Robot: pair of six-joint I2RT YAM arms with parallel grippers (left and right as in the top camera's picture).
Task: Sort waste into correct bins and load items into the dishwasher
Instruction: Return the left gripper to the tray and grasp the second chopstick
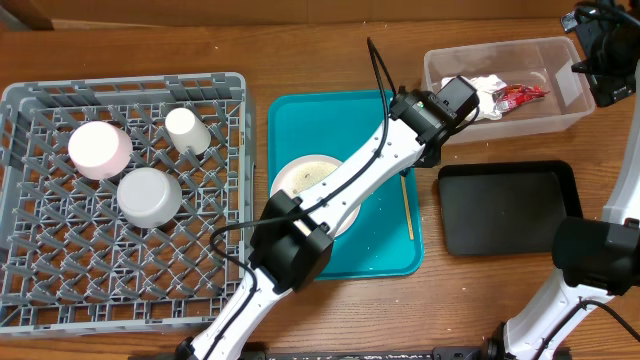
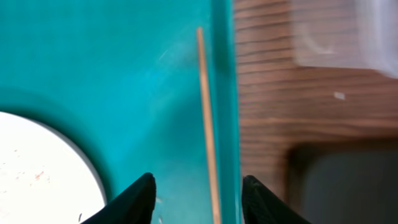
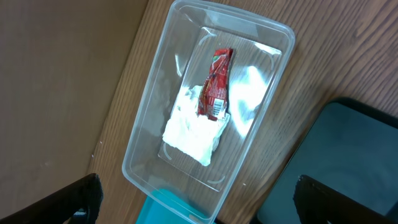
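The grey dish rack [image 1: 40, 100] at the left holds a pinkish cup [image 1: 98, 148], a small white cup [image 1: 187, 130] and a pale bowl [image 1: 150, 196]. The white plate [image 1: 300, 178] [image 2: 43, 177] lies on the teal tray [image 1: 300, 110], partly under my left arm. One wooden chopstick [image 1: 408, 205] [image 2: 207, 137] lies along the tray's right edge. My left gripper [image 1: 427, 152] [image 2: 199, 202] is open just above it, fingers either side. The clear tub [image 1: 575, 90] [image 3: 149, 130] holds the white napkin [image 1: 487, 97] [image 3: 193, 127] and red wrapper [image 1: 520, 95] [image 3: 216, 84]. My right gripper [image 1: 600, 55] [image 3: 199, 208] is open, high above the tub.
The black tray [image 1: 510, 205] [image 3: 348, 155] [image 2: 348, 186] lies on the wooden table right of the teal tray, below the tub. Small whitish crumbs dot the teal tray floor [image 2: 158, 202], and one speck [image 2: 339, 95] lies on the wood.
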